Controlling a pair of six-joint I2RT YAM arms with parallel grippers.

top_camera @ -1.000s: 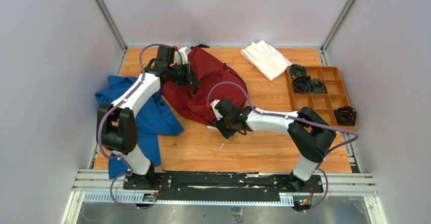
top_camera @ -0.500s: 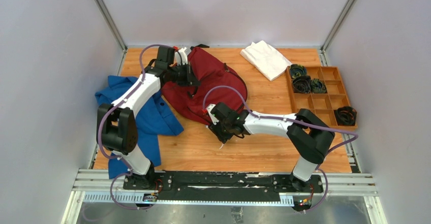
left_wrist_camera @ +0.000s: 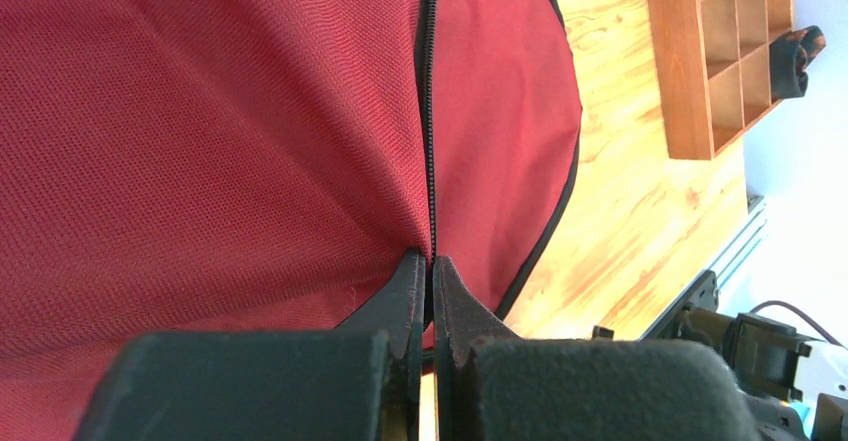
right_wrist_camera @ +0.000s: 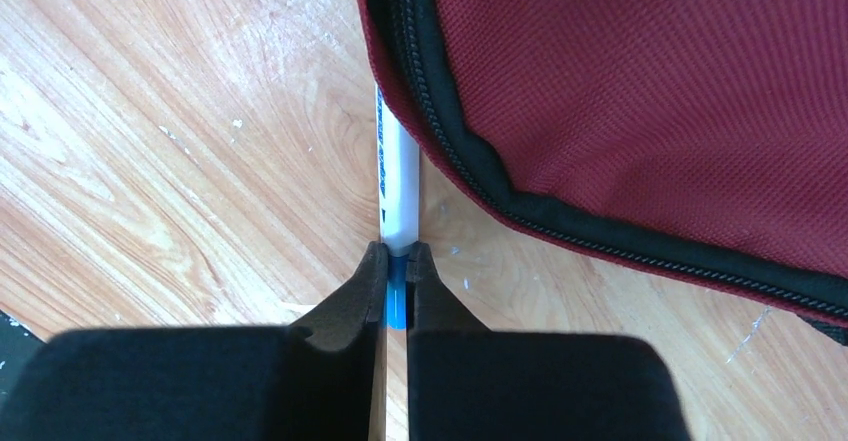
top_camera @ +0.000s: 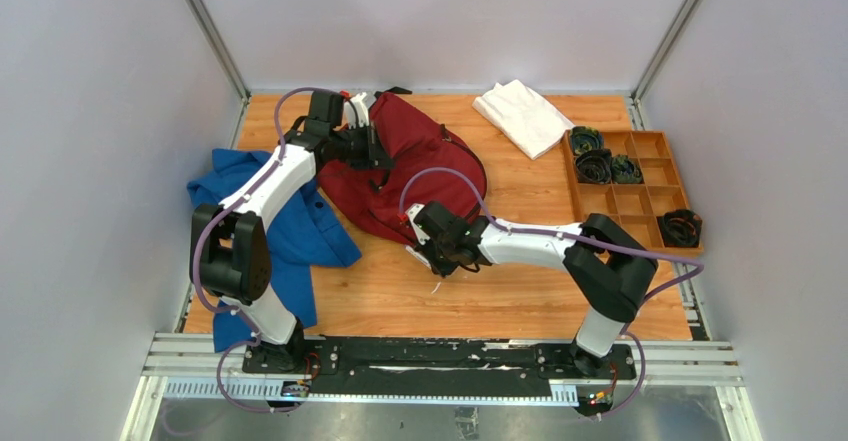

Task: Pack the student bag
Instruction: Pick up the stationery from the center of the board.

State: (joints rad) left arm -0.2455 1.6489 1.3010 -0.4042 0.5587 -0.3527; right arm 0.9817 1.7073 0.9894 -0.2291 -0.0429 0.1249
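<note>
Held the blue end of a white pen [right_wrist_camera: 401,186] in the right gripper [right_wrist_camera: 397,257], fingers closed on it, pen flat on the table [right_wrist_camera: 150,131]. Found the pen's long axis running straight ahead of the fingers, far end tucked under the near edge of the bag [right_wrist_camera: 650,81]. Located the bag directly beyond the right gripper, mid-table. Pinched bag fabric at the zipper [left_wrist_camera: 428,111] in the closed left gripper [left_wrist_camera: 431,266]. Judged the right arm nearer for drawing the pen clear.
</note>
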